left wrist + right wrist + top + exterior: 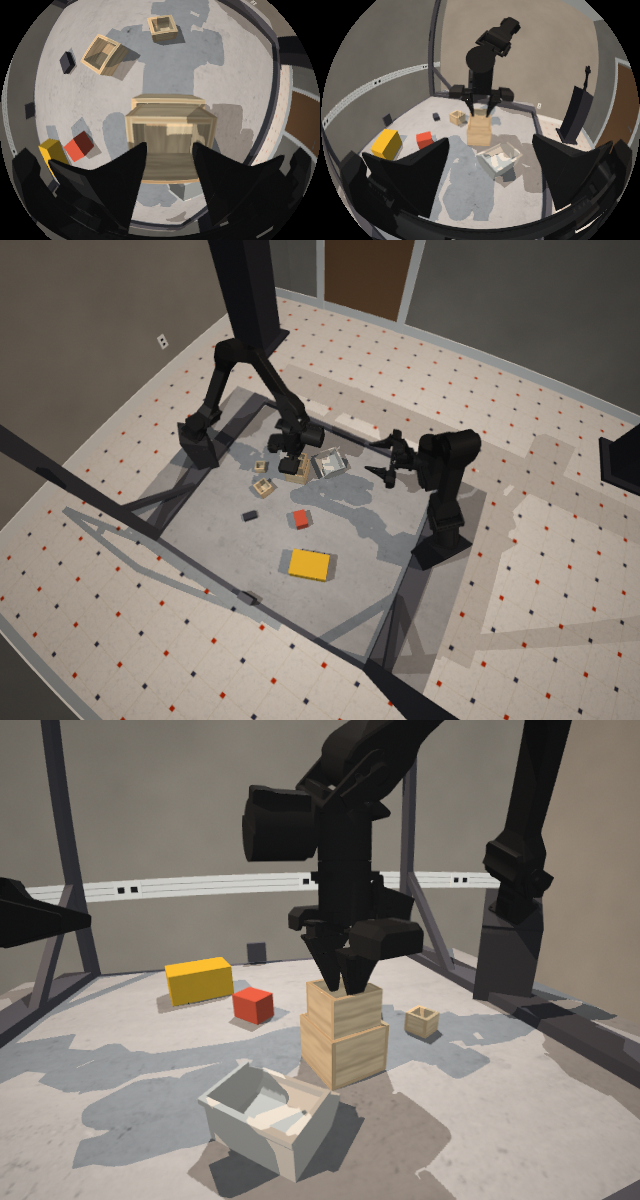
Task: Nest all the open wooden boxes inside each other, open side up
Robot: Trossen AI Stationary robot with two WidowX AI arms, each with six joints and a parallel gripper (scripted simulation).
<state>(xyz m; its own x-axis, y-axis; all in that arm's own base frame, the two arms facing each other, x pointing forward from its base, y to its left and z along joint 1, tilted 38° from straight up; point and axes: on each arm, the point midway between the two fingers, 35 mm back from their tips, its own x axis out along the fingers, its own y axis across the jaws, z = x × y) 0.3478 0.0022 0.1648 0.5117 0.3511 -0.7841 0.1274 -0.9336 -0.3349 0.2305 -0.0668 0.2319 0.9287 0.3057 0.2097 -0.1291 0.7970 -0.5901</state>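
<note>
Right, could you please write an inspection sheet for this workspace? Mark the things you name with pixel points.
Surface: grey table [232,550] [491,1123] [165,75] [470,200], shadowed in patches.
Job's things: upper box [306,467] [357,1015] [171,172] [480,123] partly inside the biggest box [295,478] [359,1055] [168,98] [479,138]; medium box [263,493] [115,60] [457,118] and smallest box [261,467] [421,1024] [164,34] apart.
Clutter: grey bin [330,464] [248,1128] [187,191] [495,167], red block [300,519] [252,1005] [79,146] [425,140], yellow block [309,564] [200,981] [52,151] [386,144], small dark block [249,515] [67,62] [436,116].
Left gripper [295,467] [345,991] [170,145] [480,115]: fingers inside the upper box, apparently holding it.
Right gripper [367,455] [87,921] [492,140]: open, nothing held.
Cables: nothing seen.
Surroundings: dark frame, speckled floor, brown door panel [361,278] [305,112] [620,115].
</note>
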